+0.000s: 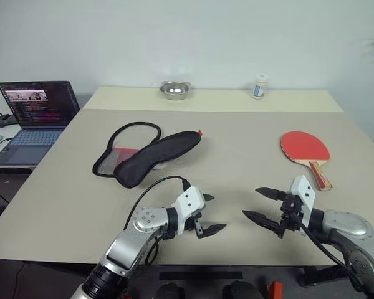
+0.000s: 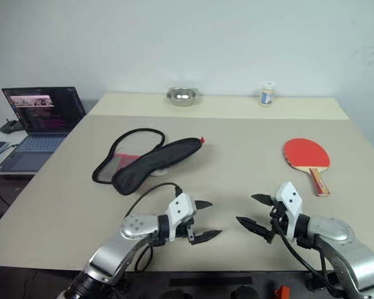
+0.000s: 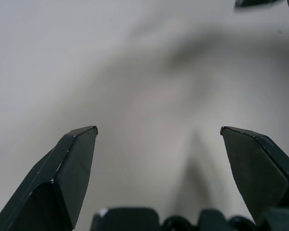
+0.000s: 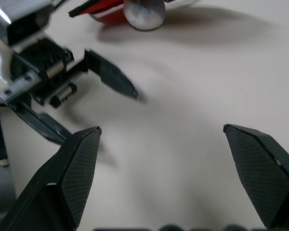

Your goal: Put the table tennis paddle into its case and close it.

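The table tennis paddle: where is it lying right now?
The table tennis paddle lies red face up on the table's right side, beyond the open right gripper, far from the case.

1. The surface (image 1: 237, 156) is plain pale beige, a touch lighter in the strip along its far edge
2. The table tennis paddle (image 1: 305, 148), toward the right edge, has a red rubber face; its handle is light wood with red and dark stripes
3. The case (image 1: 151, 159), left of centre, is black fabric, with red lining and black mesh showing at its open mouth
4. Left gripper (image 1: 210, 213) and right gripper (image 1: 262, 204): black fingers on white and silver housings
5. Metal bowl (image 1: 174, 90) at the far edge is shiny silver
6. Small bottle (image 1: 259, 87) there is white with a blue label
7. Laptop (image 1: 34, 118) beyond the left edge is blue-grey, its dark screen carrying coloured text
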Tool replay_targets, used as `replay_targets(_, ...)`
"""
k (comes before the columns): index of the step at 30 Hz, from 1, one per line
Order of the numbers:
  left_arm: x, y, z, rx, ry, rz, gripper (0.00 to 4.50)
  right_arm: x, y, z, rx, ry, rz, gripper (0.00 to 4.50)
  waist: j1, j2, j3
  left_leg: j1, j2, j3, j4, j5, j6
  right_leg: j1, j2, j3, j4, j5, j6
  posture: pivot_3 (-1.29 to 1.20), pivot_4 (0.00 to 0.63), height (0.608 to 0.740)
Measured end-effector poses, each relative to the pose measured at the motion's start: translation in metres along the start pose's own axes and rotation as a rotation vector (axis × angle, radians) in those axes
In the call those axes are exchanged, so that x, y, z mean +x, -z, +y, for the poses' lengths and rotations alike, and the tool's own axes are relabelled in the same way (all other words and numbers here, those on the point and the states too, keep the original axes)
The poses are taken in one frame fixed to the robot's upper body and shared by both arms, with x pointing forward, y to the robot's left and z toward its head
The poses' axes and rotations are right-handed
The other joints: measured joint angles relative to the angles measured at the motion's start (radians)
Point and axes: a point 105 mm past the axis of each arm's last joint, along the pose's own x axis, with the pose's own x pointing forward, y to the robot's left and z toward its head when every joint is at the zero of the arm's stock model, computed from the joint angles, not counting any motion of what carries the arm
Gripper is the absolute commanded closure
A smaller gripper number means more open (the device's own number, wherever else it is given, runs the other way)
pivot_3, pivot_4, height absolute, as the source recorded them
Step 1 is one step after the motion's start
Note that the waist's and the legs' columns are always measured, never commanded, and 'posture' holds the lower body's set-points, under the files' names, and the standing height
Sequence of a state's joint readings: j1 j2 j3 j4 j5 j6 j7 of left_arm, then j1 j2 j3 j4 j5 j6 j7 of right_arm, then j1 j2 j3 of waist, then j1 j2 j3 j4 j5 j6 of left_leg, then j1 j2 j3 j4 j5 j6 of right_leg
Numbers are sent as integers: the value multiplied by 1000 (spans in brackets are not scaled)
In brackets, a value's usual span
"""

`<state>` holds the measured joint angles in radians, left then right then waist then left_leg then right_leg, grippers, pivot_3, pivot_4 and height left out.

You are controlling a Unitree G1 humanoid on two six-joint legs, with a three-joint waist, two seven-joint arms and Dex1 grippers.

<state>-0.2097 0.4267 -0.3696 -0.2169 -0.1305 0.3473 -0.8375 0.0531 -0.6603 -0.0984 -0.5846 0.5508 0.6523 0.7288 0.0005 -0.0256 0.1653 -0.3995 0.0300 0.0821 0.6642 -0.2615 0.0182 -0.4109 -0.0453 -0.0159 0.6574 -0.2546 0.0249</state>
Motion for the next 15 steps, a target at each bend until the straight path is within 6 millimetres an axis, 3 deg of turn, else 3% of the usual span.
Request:
replay_targets(6, 9, -3, 8, 38, -11, -29, 41, -4, -5, -2, -12, 27, -2, 34, 1, -1, 0, 1, -1, 0, 3, 0, 0, 1, -1, 0, 0, 2, 2, 0, 150, 740)
replay_targets(9, 10, -16, 11, 65, -13, -76, 41, -3, -16, -6, -33, 26, -14, 34, -1, -1, 0, 0, -1, 0, 2, 0, 0, 1, -1, 1, 0, 2, 2, 0, 150, 740)
replay_targets(15, -8, -30, 24, 181, -43, -108, 41, 1, -34, -15, -73, 18, -49, 34, -1, -1, 0, 0, 0, 0, 0, 0, 0, 0, 0, 0, 0, 1, 0, 0, 150, 740)
